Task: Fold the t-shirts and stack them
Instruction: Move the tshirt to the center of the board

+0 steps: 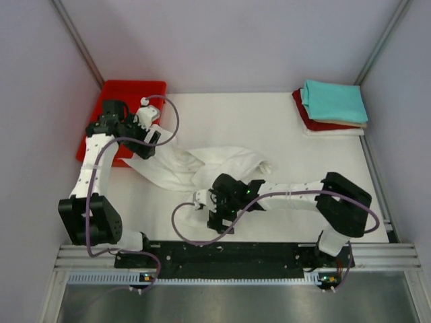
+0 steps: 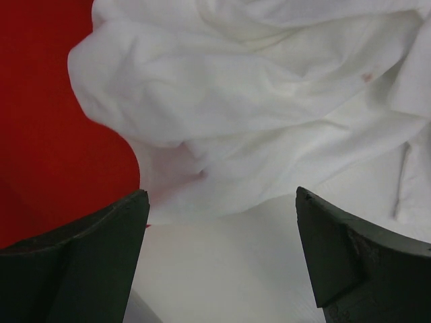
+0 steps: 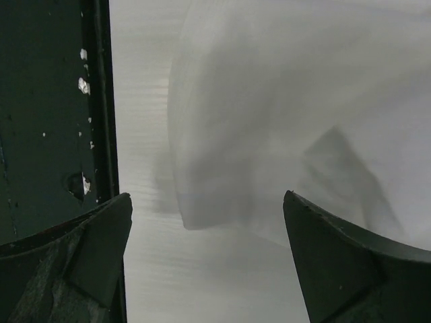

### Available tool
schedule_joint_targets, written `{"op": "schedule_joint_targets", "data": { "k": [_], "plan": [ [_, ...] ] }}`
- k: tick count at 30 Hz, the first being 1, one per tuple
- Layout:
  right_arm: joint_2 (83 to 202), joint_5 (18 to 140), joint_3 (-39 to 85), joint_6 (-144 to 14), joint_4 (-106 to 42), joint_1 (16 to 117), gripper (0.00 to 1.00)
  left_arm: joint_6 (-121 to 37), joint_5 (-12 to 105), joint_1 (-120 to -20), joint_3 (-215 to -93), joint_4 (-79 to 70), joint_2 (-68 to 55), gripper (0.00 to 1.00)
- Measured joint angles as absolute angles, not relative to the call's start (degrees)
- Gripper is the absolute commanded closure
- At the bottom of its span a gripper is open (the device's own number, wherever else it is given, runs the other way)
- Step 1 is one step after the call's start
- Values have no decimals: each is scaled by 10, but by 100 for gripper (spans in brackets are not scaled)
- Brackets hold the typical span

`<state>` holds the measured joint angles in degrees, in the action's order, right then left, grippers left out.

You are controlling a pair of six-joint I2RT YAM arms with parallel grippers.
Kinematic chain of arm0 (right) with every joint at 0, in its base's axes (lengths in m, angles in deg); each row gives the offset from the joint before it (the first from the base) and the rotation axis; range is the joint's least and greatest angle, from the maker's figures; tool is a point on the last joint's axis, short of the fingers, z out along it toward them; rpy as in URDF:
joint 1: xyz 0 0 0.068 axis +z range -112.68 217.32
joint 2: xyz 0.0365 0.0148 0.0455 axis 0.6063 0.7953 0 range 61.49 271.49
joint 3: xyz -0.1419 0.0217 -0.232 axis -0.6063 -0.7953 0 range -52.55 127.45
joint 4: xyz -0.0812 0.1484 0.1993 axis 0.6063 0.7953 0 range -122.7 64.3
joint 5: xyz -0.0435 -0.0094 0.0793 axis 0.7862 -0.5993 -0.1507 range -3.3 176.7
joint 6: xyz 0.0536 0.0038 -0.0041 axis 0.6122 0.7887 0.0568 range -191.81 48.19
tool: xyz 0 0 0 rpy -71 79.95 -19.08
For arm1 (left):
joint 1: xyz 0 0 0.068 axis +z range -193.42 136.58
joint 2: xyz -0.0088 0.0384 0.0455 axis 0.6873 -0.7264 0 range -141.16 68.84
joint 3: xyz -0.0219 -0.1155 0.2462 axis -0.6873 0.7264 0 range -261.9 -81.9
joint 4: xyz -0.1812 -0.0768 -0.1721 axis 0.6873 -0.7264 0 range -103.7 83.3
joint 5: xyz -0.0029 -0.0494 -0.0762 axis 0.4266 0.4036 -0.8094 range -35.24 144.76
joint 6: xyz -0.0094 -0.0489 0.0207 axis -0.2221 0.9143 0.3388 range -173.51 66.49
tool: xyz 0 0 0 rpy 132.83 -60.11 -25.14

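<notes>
A crumpled white t-shirt (image 1: 202, 165) lies spread in the middle of the table. My left gripper (image 1: 152, 142) hovers at its left end, by the tray; in the left wrist view the left gripper (image 2: 222, 256) is open, with the shirt's folds (image 2: 256, 101) just ahead and nothing between the fingers. My right gripper (image 1: 201, 200) is at the shirt's near edge. There the right gripper (image 3: 209, 262) stands open and empty, a rounded edge of the shirt (image 3: 303, 101) just beyond it. Folded t-shirts are stacked at the back right: teal (image 1: 333, 101) on top, dark red (image 1: 308, 118) and cream (image 1: 333, 132) beneath.
A red plastic tray (image 1: 128, 94) sits at the back left, partly under the left arm, and shows again as the tray (image 2: 40, 134) beside the shirt. The black base rail (image 3: 40, 101) runs close along the right gripper's left side. Grey walls enclose the table.
</notes>
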<state>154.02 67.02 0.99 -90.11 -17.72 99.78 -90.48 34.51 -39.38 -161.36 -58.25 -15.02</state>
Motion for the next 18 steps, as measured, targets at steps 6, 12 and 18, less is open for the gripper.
{"op": "schedule_joint_targets", "data": {
  "k": [6, 12, 18],
  "plan": [
    [1627, 701, 66, -951, -157, 1017, 89, -955, 385, -360, -1551, -576, -117, 7],
    [1625, 741, 67, -938, -146, 1003, 100, -1000, 388, -360, -1526, -580, -107, 8],
    [1502, 738, 13, -906, -115, 872, 100, -1032, 347, -380, -1525, -593, -106, 10]
  ]
}}
